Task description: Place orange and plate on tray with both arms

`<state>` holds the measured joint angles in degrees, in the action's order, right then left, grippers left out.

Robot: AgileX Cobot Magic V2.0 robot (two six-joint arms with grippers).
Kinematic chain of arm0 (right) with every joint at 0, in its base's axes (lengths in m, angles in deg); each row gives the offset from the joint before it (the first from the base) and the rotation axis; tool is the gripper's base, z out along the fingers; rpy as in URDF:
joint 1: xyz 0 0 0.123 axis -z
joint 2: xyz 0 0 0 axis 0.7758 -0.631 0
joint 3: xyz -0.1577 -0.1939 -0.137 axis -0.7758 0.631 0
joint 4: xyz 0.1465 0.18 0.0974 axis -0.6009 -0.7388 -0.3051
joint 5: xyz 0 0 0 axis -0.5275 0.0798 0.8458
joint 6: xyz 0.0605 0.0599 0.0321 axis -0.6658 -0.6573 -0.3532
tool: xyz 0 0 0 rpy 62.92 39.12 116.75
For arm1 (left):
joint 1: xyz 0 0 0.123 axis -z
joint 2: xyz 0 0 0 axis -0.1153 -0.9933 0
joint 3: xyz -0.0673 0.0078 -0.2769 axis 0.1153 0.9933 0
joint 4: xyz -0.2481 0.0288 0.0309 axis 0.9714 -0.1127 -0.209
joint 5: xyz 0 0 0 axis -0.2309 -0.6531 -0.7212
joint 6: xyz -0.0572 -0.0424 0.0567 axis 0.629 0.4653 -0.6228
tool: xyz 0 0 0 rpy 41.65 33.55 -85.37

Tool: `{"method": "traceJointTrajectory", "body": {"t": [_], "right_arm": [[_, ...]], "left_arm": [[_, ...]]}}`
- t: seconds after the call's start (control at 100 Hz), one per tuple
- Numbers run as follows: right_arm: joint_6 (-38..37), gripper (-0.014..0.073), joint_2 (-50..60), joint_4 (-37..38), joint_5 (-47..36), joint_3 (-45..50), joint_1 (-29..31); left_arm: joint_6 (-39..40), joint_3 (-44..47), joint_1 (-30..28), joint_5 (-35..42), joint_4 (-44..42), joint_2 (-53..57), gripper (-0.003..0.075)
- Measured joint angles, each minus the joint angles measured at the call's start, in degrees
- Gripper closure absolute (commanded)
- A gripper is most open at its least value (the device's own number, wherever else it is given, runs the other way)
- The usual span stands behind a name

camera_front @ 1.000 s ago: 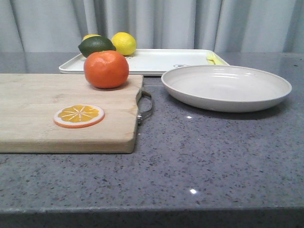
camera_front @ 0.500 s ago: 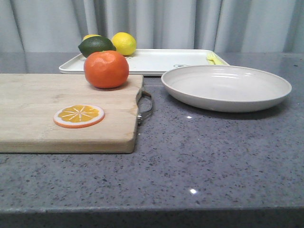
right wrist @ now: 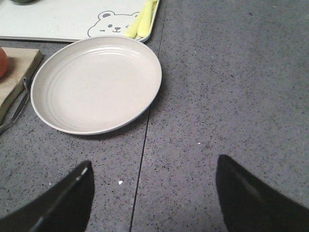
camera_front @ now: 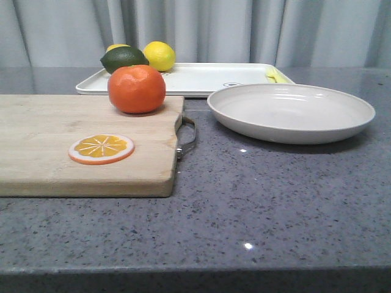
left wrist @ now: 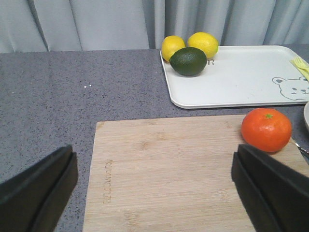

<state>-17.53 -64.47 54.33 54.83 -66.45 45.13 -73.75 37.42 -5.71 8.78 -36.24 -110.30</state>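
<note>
While the front view over the last second shows no shift in anything on the table, I record the scene as static: neither task item has been touched and the task has not begun in any visible way.

The orange (camera_front: 137, 89) sits on the wooden cutting board (camera_front: 55, 143), near its far right corner, with the orange slice (camera_front: 101, 149) lying closer to me on the same board. The plate (camera_front: 291, 112) rests on the grey counter (camera_front: 263, 207) to the right of the board, just in front of the tray (camera_front: 201, 78) and empty. The tray lies at the back; two lemons (camera_front: 159, 55) and a dark green fruit (camera_front: 124, 58) occupy its left end, and a pale yellow utensil (right wrist: 141, 18) lies at its right edge.

My left gripper (left wrist: 154, 188) hangs over the board with its jaws spread wide and nothing between them; the orange lies ahead, close to the right-hand finger. My right gripper (right wrist: 152, 198) is likewise spread and empty over bare counter, the plate ahead of it.

Judgement: both arms are at the approach stage. The tray's middle looks free enough to take both items.
</note>
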Motion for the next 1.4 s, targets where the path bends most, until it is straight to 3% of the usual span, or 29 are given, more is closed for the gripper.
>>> {"method": "traceJointTrajectory", "body": {"t": [0.27, 0.45, 0.61, 1.04, 1.4], "right_arm": [[0.0, 0.0043, 0.0, 0.0, -2.27, 0.0, 0.0], [0.0, 0.0043, 0.0, 0.0, -2.64, 0.0, 0.0], [0.0, 0.0043, 0.0, 0.0, -2.64, 0.0, 0.0], [0.0, 0.0043, 0.0, -0.1, -2.64, 0.0, 0.0], [0.0, 0.0043, 0.0, 0.01, -2.16, 0.0, 0.0]], "left_arm": [[-19.18, 0.0, 0.0, 2.26, 19.93, -4.71, 0.0082], [-32.96, -1.63, 0.37, 2.39, 33.92, -15.01, 0.0082], [-41.49, -5.75, 4.41, 4.63, 40.24, -24.8, 0.0082], [-43.73, -17.17, 23.16, 19.17, 41.05, -49.8, 0.0082], [-43.73, -22.2, 27.06, 23.24, 41.64, -61.76, 0.0082]]}}
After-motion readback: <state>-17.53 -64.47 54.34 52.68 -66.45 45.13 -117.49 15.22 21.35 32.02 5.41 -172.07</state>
